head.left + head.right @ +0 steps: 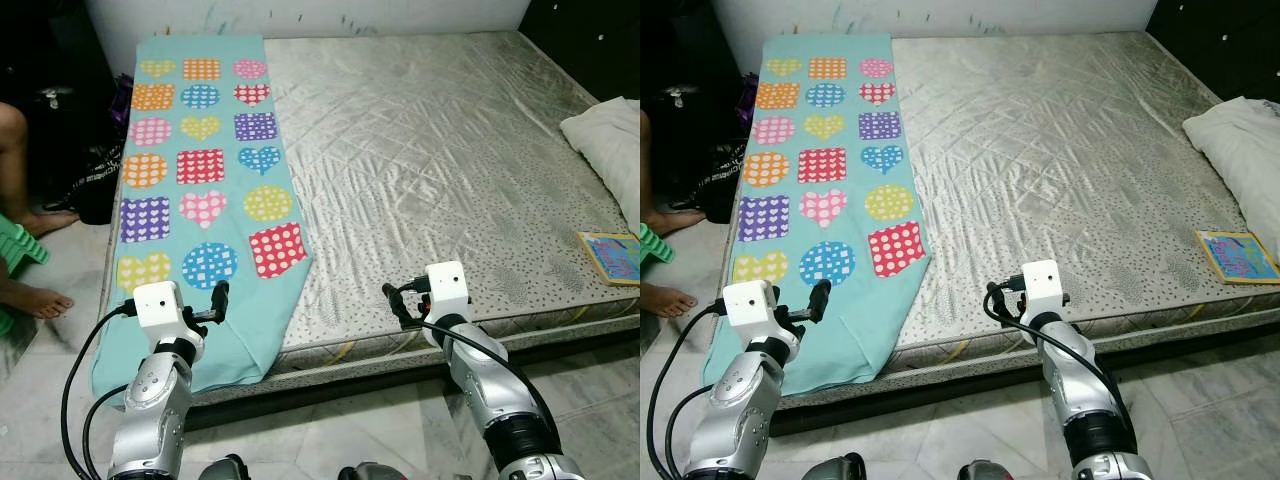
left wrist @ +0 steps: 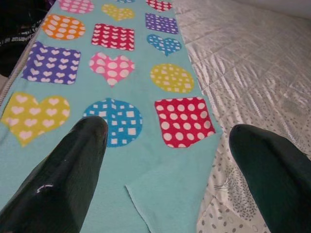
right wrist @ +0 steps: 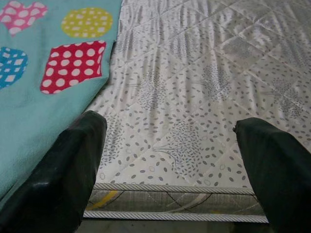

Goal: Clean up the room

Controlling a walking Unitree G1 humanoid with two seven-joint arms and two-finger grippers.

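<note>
A teal blanket (image 1: 205,185) printed with coloured hearts, circles and squares lies along the left side of a bare grey mattress (image 1: 430,160); its near end hangs over the front edge. My left gripper (image 1: 212,305) hovers open just above that near end, and the left wrist view has the fingers (image 2: 73,170) wide apart over the blanket (image 2: 160,194). My right gripper (image 1: 400,298) is open and empty at the mattress's front edge (image 3: 175,189), to the right of the blanket. A colourful book (image 1: 612,257) lies at the mattress's front right, and a white pillow (image 1: 610,135) behind it.
A person's legs and bare feet (image 1: 35,300) are at the far left beside a green stool (image 1: 20,245). Dark bags (image 1: 95,170) sit on the floor by the bed's left side. Marble floor (image 1: 350,420) runs along the front of the bed.
</note>
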